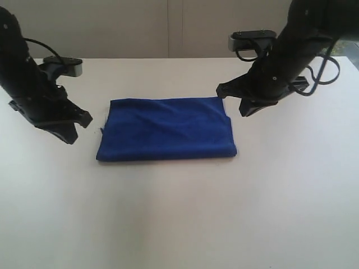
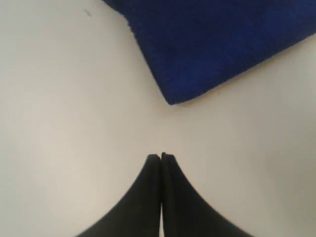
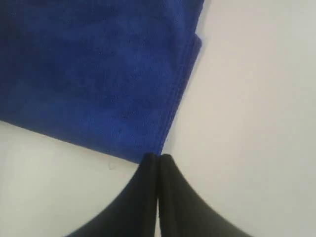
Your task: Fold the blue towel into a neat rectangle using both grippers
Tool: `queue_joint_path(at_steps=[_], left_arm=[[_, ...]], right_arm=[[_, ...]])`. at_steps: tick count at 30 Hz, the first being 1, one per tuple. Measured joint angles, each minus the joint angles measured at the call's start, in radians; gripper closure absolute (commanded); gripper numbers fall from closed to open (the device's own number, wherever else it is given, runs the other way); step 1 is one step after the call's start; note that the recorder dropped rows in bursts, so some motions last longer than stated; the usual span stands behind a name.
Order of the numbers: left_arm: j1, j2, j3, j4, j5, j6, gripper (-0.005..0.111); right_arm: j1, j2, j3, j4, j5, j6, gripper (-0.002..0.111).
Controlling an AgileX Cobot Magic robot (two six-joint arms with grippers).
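The pale, smooth worktop (image 1: 179, 224) spreads out in front. At its middle the blue towel (image 1: 165, 130) lies flat, folded into a rectangle. The left hand (image 1: 70, 137) hangs apart from the towel's left edge, fingers pressed together and holding nothing. The right hand (image 1: 245, 112), likewise pinched closed, is just at the towel's far right corner. Behind stands a beige panelled wall (image 1: 168, 28).

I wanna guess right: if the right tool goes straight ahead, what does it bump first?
Probably the corner of the soft, deep-blue rectangular towel, just ahead of the shut right tool; height is unclear.
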Motion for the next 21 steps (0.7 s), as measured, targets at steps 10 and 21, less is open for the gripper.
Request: queue_joint_path(at_steps=[10, 21], left_arm=[[0.186, -0.233, 0.12, -0.02, -0.016, -0.008, 0.107], [0.205, -0.607, 0.33, -0.061, -0.112, -0.008, 0.107]], right_arm=[[-0.094, -0.236, 0.254, 0.0, -0.165, 0.006, 0.108], [-0.115, -0.618, 0.486, 0.0, -0.3, 0.01, 0.108]])
